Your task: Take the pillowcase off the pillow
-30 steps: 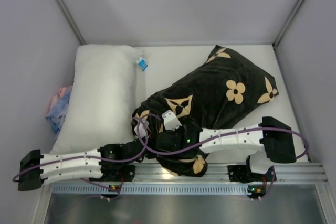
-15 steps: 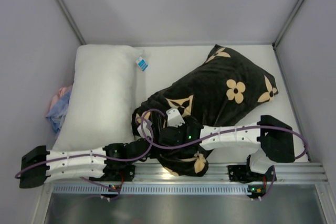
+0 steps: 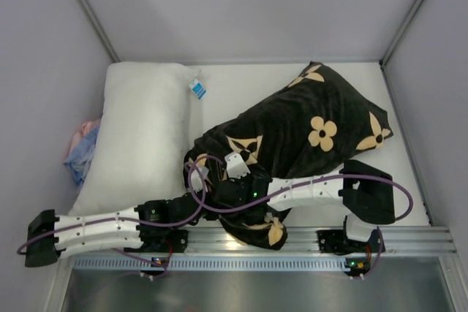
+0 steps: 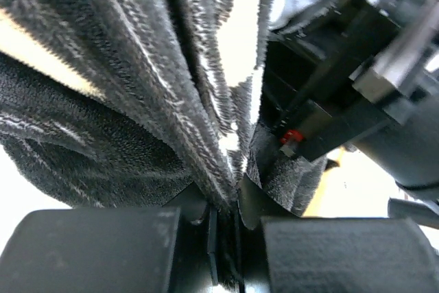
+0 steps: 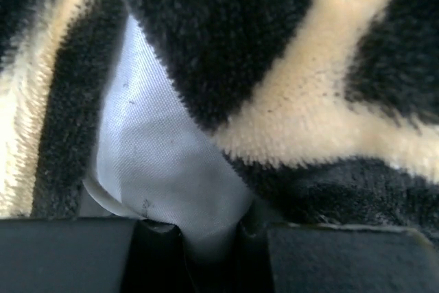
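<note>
**Top external.** Change from half a second ago: the pillowcase (image 3: pixel 314 118) has swung, and its far end now lies a little further right of both grippers. The right arm (image 3: pixel 369 196) has drawn its elbow in leftward.
- The left gripper (image 3: pixel 199 179) and right gripper (image 3: pixel 235 166) sit side by side at the case's bunched near end.
- Left of the left gripper lies the second pillow (image 3: pixel 142 137), bare, with a tag (image 3: pixel 197 89). The cloth bundle (image 3: pixel 80 153) is beyond it.
- The pillowcase lies ahead of the grippers, and the rail (image 3: pixel 292 235) is close behind them.

**Left wrist.** The left gripper (image 4: pixel 230 238) is pressed together on a pillowcase (image 4: pixel 123 101) fold. The right gripper's body (image 4: pixel 343 108) is just to its right.

**Right wrist.** The right gripper (image 5: pixel 199 252) pinches white cloth of the pillow (image 5: pixel 171 176), with pillowcase (image 5: pixel 274 46) pile overlapping it.
</note>
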Action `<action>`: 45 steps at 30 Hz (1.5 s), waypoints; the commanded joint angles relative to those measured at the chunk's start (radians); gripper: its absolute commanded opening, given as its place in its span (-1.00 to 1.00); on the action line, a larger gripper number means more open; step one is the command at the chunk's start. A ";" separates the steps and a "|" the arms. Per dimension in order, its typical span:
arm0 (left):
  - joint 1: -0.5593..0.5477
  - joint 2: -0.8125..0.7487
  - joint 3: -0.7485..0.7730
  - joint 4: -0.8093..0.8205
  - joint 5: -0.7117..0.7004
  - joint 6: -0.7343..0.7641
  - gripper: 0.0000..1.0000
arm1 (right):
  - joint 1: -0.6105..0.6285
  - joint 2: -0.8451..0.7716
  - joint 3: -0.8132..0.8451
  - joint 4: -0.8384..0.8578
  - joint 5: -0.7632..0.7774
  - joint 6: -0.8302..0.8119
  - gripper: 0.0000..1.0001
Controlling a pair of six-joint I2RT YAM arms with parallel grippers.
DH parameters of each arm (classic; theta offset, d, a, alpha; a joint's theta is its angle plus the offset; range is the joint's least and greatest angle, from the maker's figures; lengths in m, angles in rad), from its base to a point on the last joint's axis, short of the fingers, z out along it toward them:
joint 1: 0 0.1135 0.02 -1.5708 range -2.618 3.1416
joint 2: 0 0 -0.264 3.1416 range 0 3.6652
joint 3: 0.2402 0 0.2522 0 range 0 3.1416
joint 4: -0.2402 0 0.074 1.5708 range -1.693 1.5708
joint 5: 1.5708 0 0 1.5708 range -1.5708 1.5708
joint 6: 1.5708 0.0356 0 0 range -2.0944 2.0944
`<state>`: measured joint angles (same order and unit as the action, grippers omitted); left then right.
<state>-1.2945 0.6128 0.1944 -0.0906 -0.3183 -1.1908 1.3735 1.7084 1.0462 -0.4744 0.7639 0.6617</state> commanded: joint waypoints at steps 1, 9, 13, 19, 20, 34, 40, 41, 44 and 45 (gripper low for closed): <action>-0.011 -0.028 0.039 0.017 0.111 0.048 -0.99 | -0.065 0.042 -0.009 0.130 -0.109 -0.008 -1.00; -0.012 0.105 0.025 0.248 0.292 0.108 -1.00 | -0.243 -0.208 -0.008 0.387 -0.253 -0.028 -1.00; -0.012 0.238 0.048 0.307 0.358 0.109 -1.00 | -0.329 -0.266 0.020 0.462 -0.323 -0.005 -1.00; -0.026 0.390 0.045 0.566 0.440 0.102 -1.00 | -0.436 -0.185 0.104 0.519 -0.501 0.039 -1.00; -0.032 0.409 0.051 0.583 0.449 0.105 -1.00 | -0.454 -0.175 0.110 0.525 -0.524 0.056 -1.00; -0.114 0.833 0.145 0.911 0.554 0.057 -0.79 | -0.516 -0.291 -0.072 0.709 -0.690 0.202 -1.00; -0.115 0.889 0.019 1.010 0.451 -0.042 -1.00 | -0.574 -0.459 -0.083 0.613 -0.723 0.181 -1.00; -0.115 0.874 0.004 0.987 0.396 -0.052 -1.00 | -0.588 -0.487 -0.092 0.594 -0.722 0.174 -1.00; -0.115 0.736 -0.013 0.795 0.273 -0.070 -1.00 | -0.608 -0.575 -0.094 0.502 -0.752 0.136 -1.00; -0.115 0.701 0.008 0.647 0.240 -0.070 -1.00 | -0.607 -0.605 -0.094 0.481 -0.758 0.103 -1.00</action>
<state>-1.3418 1.3842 0.2203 0.8902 -0.1532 -1.2076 0.8379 1.2457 0.8669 -0.3012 -0.0498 0.7414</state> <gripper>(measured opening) 0.076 0.146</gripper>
